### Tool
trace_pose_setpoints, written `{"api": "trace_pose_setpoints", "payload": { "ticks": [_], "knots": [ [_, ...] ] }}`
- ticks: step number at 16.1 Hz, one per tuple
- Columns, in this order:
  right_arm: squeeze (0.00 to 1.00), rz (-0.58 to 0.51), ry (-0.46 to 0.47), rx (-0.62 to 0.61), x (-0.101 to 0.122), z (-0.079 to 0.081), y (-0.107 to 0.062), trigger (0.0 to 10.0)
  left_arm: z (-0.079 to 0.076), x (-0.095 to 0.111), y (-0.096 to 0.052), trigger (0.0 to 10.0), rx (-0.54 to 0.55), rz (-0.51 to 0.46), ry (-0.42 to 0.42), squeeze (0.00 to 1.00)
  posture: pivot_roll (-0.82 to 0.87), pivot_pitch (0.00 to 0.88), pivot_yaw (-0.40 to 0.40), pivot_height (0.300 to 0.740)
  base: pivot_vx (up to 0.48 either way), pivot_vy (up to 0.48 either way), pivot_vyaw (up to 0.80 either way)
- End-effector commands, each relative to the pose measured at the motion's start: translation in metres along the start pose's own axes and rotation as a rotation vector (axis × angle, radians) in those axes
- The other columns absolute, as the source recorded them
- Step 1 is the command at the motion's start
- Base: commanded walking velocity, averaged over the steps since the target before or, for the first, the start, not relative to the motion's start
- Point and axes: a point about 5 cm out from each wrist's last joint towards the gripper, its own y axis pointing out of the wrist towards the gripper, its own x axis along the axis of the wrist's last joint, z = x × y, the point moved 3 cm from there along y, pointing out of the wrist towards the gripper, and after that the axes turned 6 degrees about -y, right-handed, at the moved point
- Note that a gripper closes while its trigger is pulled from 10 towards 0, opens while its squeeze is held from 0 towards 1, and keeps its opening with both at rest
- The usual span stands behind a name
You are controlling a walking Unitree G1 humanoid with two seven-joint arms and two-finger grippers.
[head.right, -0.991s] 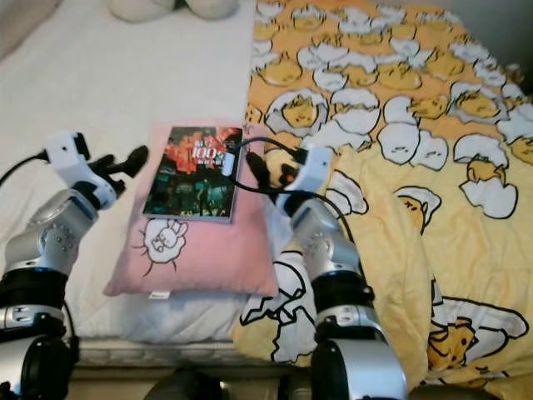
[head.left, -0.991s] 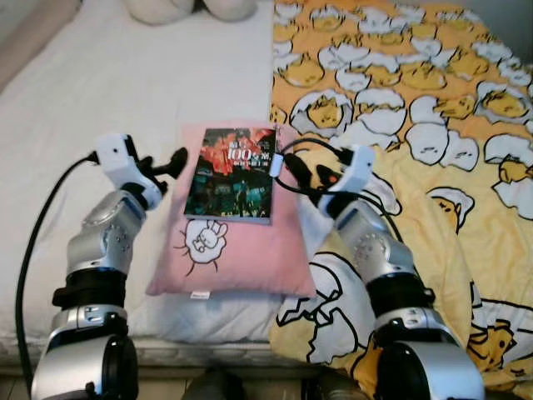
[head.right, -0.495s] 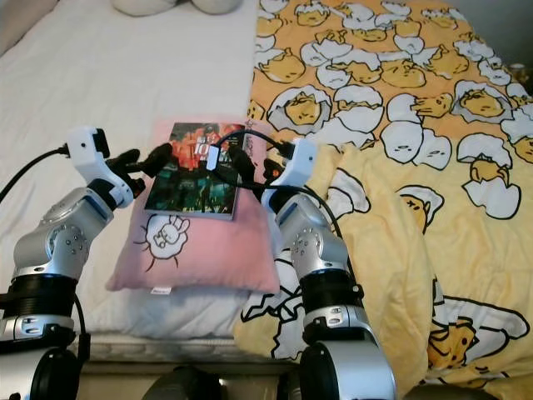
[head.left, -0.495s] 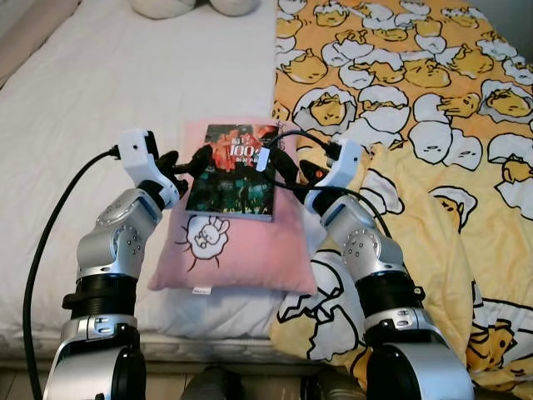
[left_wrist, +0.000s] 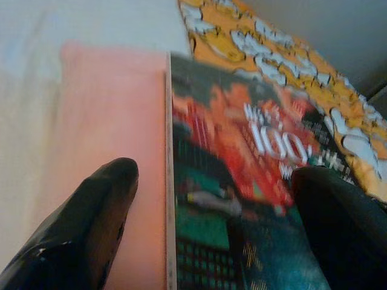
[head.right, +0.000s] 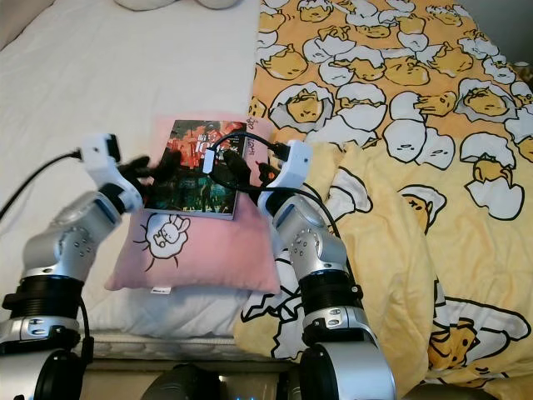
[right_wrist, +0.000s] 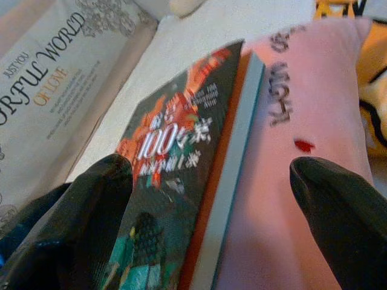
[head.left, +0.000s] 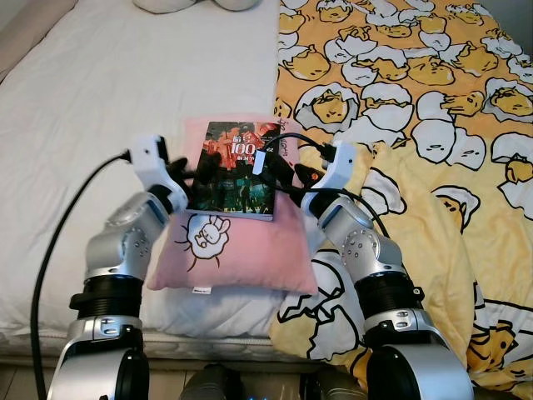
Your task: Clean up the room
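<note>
On the bed (head.left: 100,75) there is a pink pillow (head.left: 241,250), and a book (head.left: 237,171) with a dark red and green cover lies flat on top of it, on the half of the pillow that is farther from the robot. The cover has a big "100" in white; the other letters are too small and blurred for me to read.

The left gripper (head.left: 200,167) is at the left edge of the book. Its jaws are spread: in the left wrist view one black finger (left_wrist: 91,229) is over the pink pillow just beside the book's edge and the other finger is over the cover. If the fingers really touch the book or the pillow, I cannot tell, because the picture is blurred.

The right gripper (head.left: 279,171) is at the right edge of the book. Its jaws are also spread. In the right wrist view one finger (right_wrist: 84,229) is over the cover and the other is over the pink pillow, with the thick edge of the book between them. From the head views the tips are partly hidden behind a black cable and the white wrist part.

To the right of the pillow lies a yellow blanket (head.left: 416,100) with an egg pattern, and it touches the pillow's right side. At the top of the bed some white soft thing (head.left: 196,4) is cut off by the picture edge.
</note>
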Motion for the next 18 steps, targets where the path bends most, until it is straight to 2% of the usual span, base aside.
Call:
{"api": "trace_pose_setpoints", "payload": {
  "ticks": [1,6,7,8,10,13,15,16,17,18],
  "knots": [
    [0.0,0.05,0.082,0.033,-0.021,0.018,0.005,10.0,0.005,-0.014,-0.001,10.0,0.027,0.062,0.007,0.0,-0.08,0.167,0.012,0.736,0.0,0.0,0.0],
    [0.0,0.12,0.097,0.035,-0.034,0.018,0.005,10.0,0.002,-0.02,0.002,10.0,0.014,0.09,-0.015,0.0,-0.09,0.165,0.014,0.736,0.0,0.0,0.0],
    [0.0,0.134,0.104,0.043,-0.037,0.02,0.005,10.0,-0.001,-0.022,0.003,8.3,-0.001,0.097,-0.021,0.0,-0.09,0.166,0.015,0.736,0.0,0.0,0.0],
    [0.0,0.145,0.101,0.057,-0.039,0.024,0.007,10.0,-0.003,-0.024,0.004,0.0,-0.014,0.103,-0.02,0.0,-0.09,0.165,0.015,0.736,0.0,0.0,0.0],
    [0.0,0.14,0.082,0.064,-0.037,0.027,0.007,10.0,-0.004,-0.027,0.004,0.0,-0.019,0.11,-0.002,0.0,-0.08,0.165,0.014,0.736,0.0,0.0,0.0],
    [0.0,0.096,-0.032,0.019,-0.027,0.013,-0.002,10.0,-0.001,-0.028,0.002,0.0,-0.025,0.111,0.009,0.0,-0.08,0.165,0.014,0.736,0.0,0.0,0.0],
    [0.0,0.037,-0.213,-0.023,-0.014,0.006,-0.01,10.0,0.003,-0.03,0.001,0.0,-0.016,0.117,0.012,0.0,-0.09,0.162,0.013,0.736,0.0,0.0,0.0],
    [0.0,-0.079,-0.424,-0.121,0.011,-0.004,-0.022,10.0,0.006,-0.032,0.0,0.0,-0.015,0.123,0.013,0.0,-0.1,0.152,0.009,0.736,0.0,0.0,0.0],
    [0.0,-0.129,-0.475,-0.163,0.021,-0.008,-0.03,10.0,0.007,-0.032,0.0,0.0,-0.015,0.124,0.018,0.0,-0.1,0.147,0.009,0.736,0.0,0.0,0.0],
    [0.0,-0.187,-0.535,-0.236,0.032,-0.016,-0.047,10.0,0.011,-0.03,-0.001,0.0,-0.003,0.116,0.045,0.0,-0.11,0.139,0.008,0.736,0.0,0.0,0.0]
  ]
}}
